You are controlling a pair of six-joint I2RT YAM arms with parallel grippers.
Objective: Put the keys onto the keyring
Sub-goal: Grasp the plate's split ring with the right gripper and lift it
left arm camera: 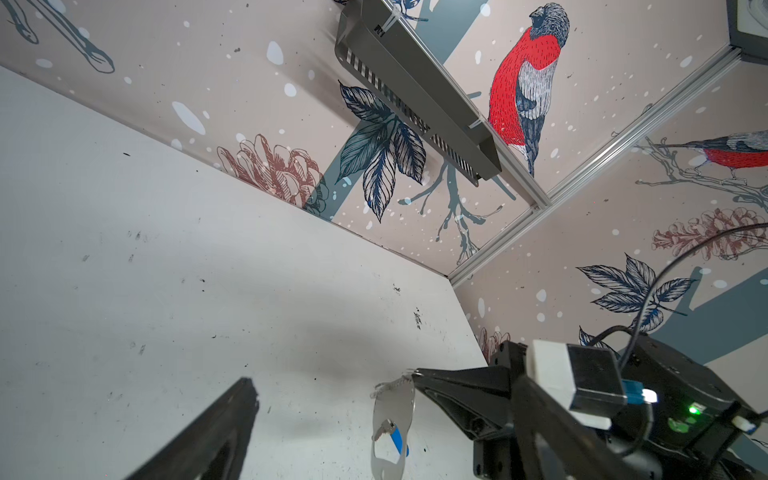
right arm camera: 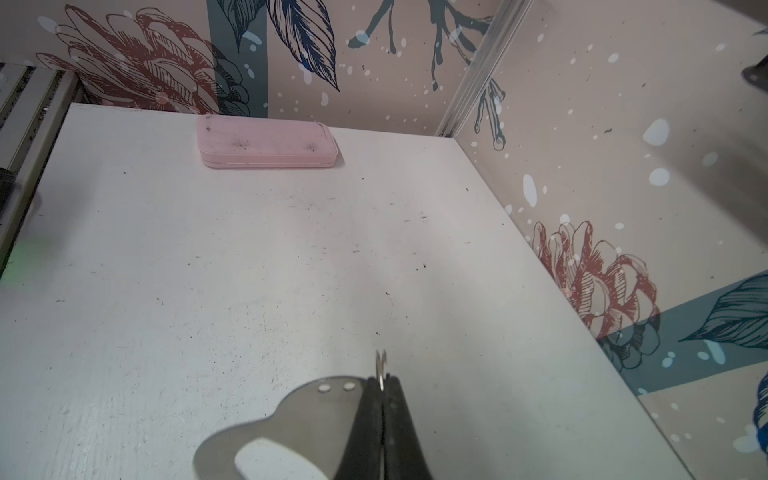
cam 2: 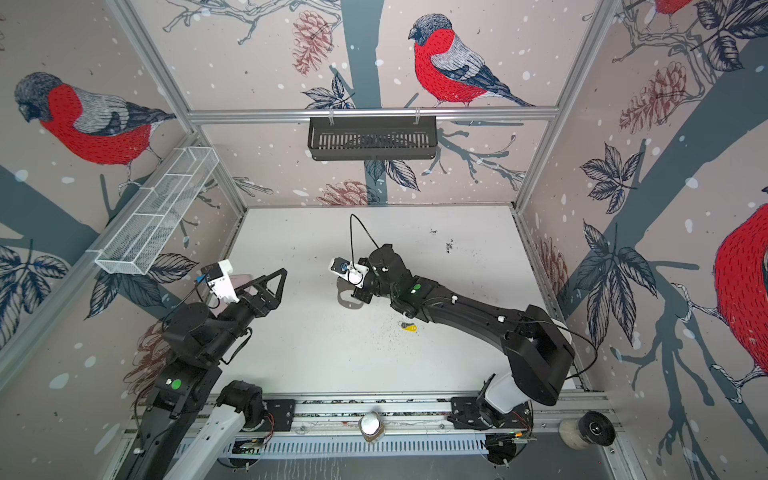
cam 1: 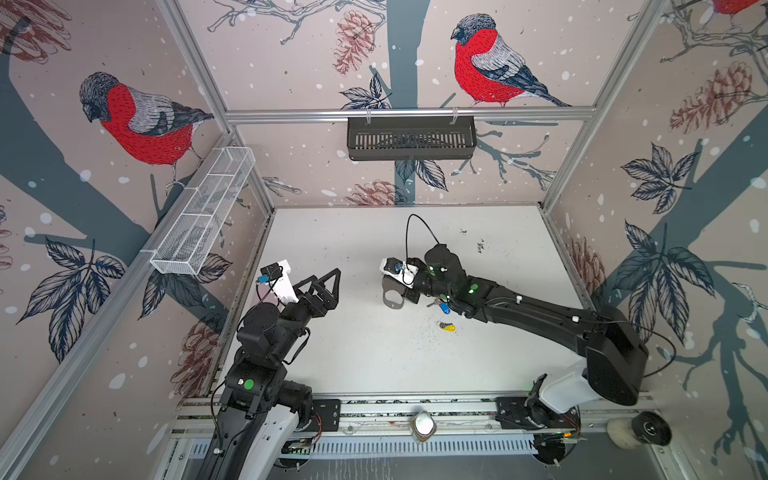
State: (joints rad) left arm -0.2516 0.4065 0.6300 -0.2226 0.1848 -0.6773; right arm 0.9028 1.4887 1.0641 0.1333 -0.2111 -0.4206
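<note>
My right gripper (right arm camera: 381, 388) is shut on a small metal ring at the edge of the keyring (right arm camera: 291, 419), a flat grey plate with an oval cutout. In both top views the keyring (cam 1: 392, 298) hangs under that gripper, near the table's middle. The blue-tagged key (cam 1: 443, 308) lies on the table beside the right arm, and in the left wrist view it (left arm camera: 395, 436) shows through the cutout. The yellow-tagged key (cam 1: 447, 327) lies a little nearer the front. My left gripper (cam 1: 334, 291) stands open and empty, left of the keyring and apart from it.
A pink rectangular tray (right arm camera: 266, 143) lies near the table's left edge, mostly hidden behind the left wrist in both top views. A black slotted basket (cam 1: 411, 137) hangs on the back wall, and a white wire basket (cam 1: 203, 212) on the left wall.
</note>
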